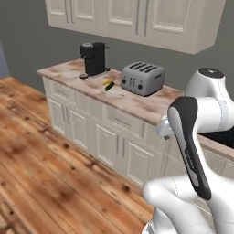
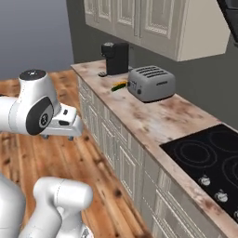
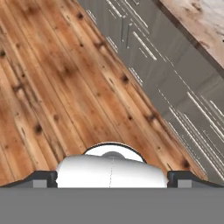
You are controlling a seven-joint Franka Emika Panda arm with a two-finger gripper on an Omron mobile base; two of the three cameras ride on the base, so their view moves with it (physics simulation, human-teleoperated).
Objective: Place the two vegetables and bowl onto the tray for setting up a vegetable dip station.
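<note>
The two vegetables lie side by side on the marbled counter between the coffee machine and the toaster: a small orange carrot (image 1: pixel 106 82) (image 2: pixel 116 87) and a dark-green vegetable (image 1: pixel 110 87) (image 2: pixel 122 84). My gripper (image 2: pixel 57 135) (image 3: pixel 112 179) hangs off the counter's near side, well short of them, and points down at the wooden floor. Its fingertips (image 3: pixel 43 178) stand wide apart with nothing between them, so it is open. The hand (image 1: pixel 164 129) also sits at the counter's edge in the left base view. The bowl and the tray are out of view.
A black coffee machine (image 1: pixel 93 58) stands at the counter's far end, a silver toaster (image 1: pixel 142 77) beside it. A black cooktop (image 2: pixel 209 158) is set into the near counter. Cream wall cabinets (image 1: pixel 132 18) hang above. Base cabinet fronts (image 3: pixel 144 48) line the wooden floor (image 3: pixel 52 87).
</note>
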